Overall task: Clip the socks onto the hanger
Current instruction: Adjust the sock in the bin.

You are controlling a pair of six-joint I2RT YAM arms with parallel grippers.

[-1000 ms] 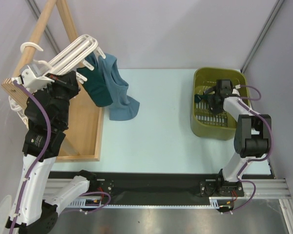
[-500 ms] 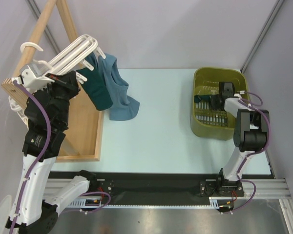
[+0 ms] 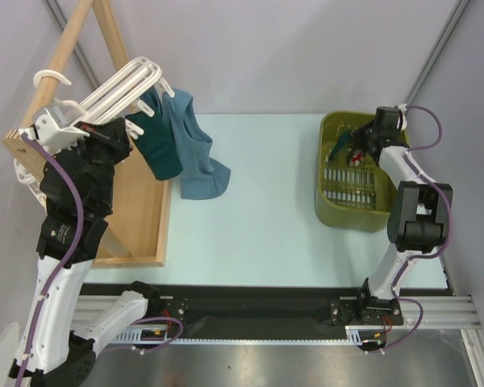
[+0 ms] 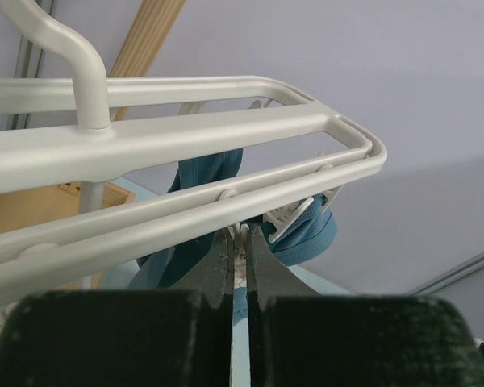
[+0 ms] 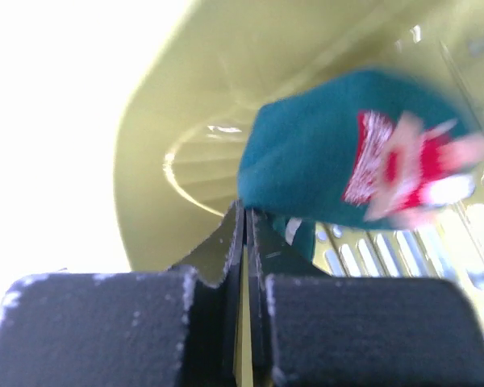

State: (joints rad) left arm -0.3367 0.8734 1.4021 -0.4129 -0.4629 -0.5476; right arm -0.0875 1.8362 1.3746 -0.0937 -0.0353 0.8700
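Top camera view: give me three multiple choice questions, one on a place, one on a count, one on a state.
1. Where does the green basket stand?
A) right side of the table
B) under the wooden rack
C) on a shelf

2. How many socks hang from the hanger?
A) none
B) two
C) five

3. What is the right gripper doing?
A) open and empty
B) shut on the hanger
C) shut on the motif sock

1 A, it stands at the table's right edge.
2 B, a dark teal sock and a steel-blue sock dangle there.
3 C, the right wrist view shows teal fabric pinched between shut fingers.
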